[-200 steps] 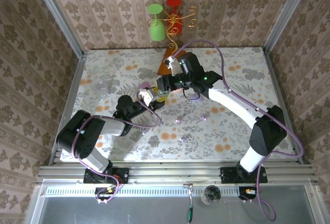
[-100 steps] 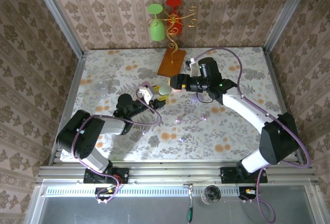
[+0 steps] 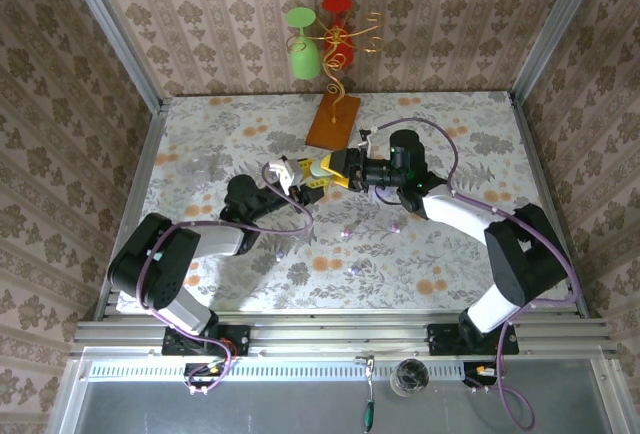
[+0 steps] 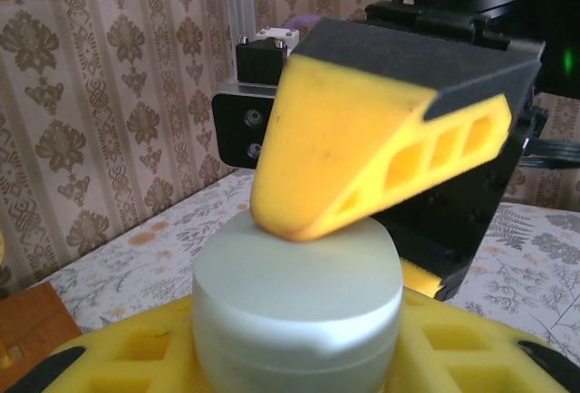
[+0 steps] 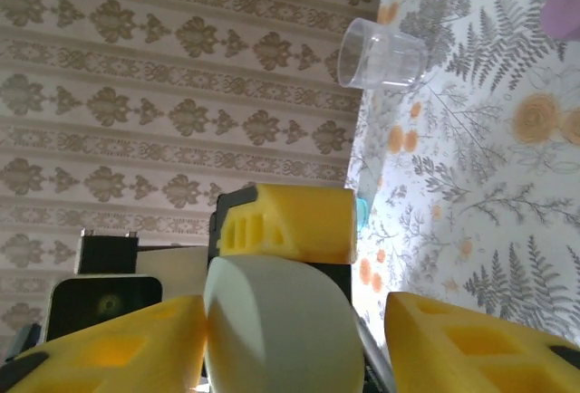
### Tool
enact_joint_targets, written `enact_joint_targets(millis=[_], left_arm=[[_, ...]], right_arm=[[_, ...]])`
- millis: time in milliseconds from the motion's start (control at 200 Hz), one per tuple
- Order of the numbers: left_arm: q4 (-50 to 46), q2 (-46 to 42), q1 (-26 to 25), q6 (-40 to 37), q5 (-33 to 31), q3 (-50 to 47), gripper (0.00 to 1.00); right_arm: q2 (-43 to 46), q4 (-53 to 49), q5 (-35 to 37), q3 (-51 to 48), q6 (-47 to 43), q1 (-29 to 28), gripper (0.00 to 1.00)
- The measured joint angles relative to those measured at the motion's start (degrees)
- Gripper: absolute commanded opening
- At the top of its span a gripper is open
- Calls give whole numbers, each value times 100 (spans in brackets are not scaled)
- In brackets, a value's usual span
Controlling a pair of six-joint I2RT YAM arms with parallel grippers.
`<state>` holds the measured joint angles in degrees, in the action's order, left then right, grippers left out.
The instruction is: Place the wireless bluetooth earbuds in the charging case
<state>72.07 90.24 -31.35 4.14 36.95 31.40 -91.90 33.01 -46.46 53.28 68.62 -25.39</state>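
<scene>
Earbuds (image 3: 347,233) are seen as tiny pale specks lying loose on the floral counter (image 3: 200,214), with another (image 3: 394,226) a little to the right, and none is held or seated in anything. Furthest left, the left pincer (image 3: 303,174) is closed on the mint-whitish charging case (image 4: 299,298), which is clamped low between its two yellow fingers (image 4: 118,357) and carried clear of the counter. The case's lid is judged to be shut, since an unbroken seam with a small notch is visible along its front. Immediately to the right of that grip, the right pincer (image 3: 335,166) is brought up against the case from the opposite side. Its jaws are parted: one yellow finger (image 4: 344,158) is pressed onto the top of the lid, while in the right wrist view a clear gap is left between the case and the other finger (image 5: 471,343), so nothing is gripped by it. The step in hand is therefore judged to be the opening of the lid, with no bud yet collected. From both pincers the buds lie toward the arm bases and down on the counter, well apart from the raised case. The two pointed out sit nearer the right pincer's side, so that free arm is judged the better placed to fetch them while the case is held. The buds' long axes cannot be made out at this size.
</scene>
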Motion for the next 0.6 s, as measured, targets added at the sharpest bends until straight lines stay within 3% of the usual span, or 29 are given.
enact_joint_targets(millis=[165, 290, 390, 490, 600], left_arm=[[55, 0, 26, 28, 7, 7, 42], [83, 0, 26, 37, 22, 9, 46], [81, 0, 26, 13, 22, 9, 58], [70, 0, 26, -70, 13, 7, 78], [44, -31, 31, -190, -74, -70, 90]], right_arm=[[-118, 765, -125, -138, 597, 2, 20], [-129, 951, -155, -190, 734, 9, 11], [-129, 966, -153, -201, 750, 37, 10], [-118, 866, -85, -219, 616, 94, 10], [-31, 444, 162, -345, 271, 280, 10]])
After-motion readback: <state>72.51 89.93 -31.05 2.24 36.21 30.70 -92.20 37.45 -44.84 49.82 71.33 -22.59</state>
